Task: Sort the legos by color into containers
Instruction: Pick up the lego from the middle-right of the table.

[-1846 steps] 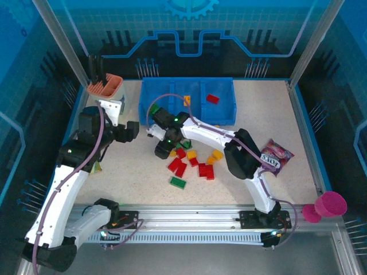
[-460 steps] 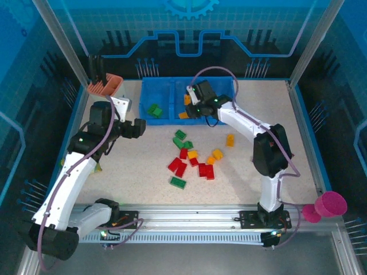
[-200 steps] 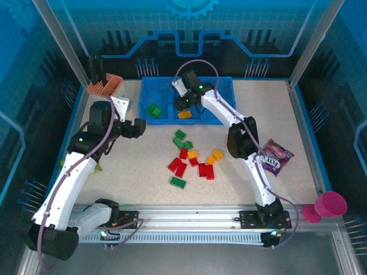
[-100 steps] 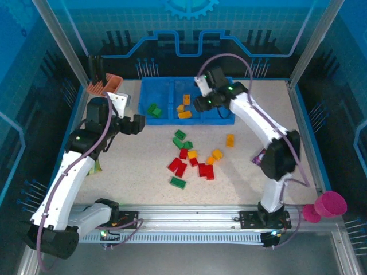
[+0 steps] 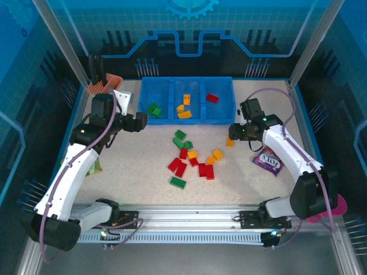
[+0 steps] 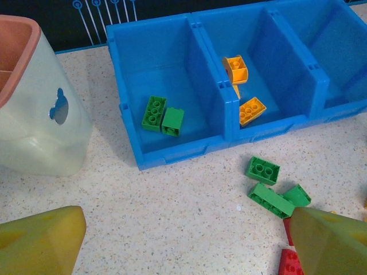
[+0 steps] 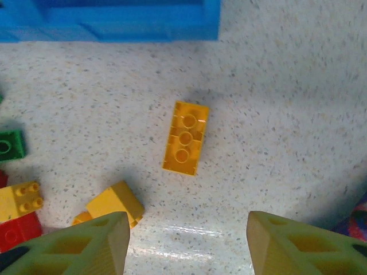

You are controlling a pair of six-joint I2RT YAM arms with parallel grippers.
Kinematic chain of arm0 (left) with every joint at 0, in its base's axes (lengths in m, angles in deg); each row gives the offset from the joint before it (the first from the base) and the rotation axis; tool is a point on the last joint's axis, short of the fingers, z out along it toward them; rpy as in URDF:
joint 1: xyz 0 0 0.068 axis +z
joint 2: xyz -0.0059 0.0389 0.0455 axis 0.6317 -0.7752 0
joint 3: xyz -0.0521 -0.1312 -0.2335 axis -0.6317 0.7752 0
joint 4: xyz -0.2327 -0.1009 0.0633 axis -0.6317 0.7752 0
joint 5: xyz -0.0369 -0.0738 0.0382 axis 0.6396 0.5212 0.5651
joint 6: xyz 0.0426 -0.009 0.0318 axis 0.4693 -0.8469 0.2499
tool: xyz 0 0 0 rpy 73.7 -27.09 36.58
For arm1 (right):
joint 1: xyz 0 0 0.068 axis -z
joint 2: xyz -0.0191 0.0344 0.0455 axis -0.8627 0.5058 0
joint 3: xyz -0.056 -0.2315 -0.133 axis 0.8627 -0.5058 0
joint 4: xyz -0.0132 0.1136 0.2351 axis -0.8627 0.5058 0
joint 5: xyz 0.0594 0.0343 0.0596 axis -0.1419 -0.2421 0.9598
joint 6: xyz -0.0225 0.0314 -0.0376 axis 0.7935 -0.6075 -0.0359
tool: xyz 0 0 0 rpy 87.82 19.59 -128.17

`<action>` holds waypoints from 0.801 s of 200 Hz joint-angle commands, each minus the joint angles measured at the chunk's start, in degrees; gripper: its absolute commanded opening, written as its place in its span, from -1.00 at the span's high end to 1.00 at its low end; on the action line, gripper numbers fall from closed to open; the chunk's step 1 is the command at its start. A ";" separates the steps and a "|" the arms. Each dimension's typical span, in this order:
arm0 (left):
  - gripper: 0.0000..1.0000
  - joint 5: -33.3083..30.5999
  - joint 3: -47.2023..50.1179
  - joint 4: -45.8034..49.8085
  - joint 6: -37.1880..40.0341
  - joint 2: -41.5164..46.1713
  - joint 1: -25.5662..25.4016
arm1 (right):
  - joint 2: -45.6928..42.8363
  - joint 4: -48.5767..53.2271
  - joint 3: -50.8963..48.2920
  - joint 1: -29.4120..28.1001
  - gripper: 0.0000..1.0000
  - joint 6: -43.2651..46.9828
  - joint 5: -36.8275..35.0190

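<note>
Right claw hung open just beside a lone orange-yellow brick on the table, to the right of the loose pile. Beyond lay the blue tray, with green, orange and red pieces in its left, middle and right compartments. Left claw stood spread near the tray's left end.

From the left wrist, its fingers gaped wide, and two green bricks lay in the left compartment.

From the right wrist, the lone brick lay flat, hollow underside up. Its long axis pointed toward the tray, slightly tilted, ahead of parted, empty fingers.
</note>
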 commanded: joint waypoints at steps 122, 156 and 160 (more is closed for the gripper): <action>-0.85 -1.86 -2.63 0.67 0.18 -2.94 0.52 | 16.36 -14.79 -2.30 3.96 -0.13 -6.10 8.00; -0.85 -1.53 -3.03 0.83 0.27 -3.66 0.54 | 19.23 -15.43 -1.35 3.80 -0.19 -6.10 5.96; -0.85 -1.46 -3.10 0.89 0.31 -3.73 0.52 | 19.39 -15.62 -1.35 3.74 -0.19 -6.17 5.78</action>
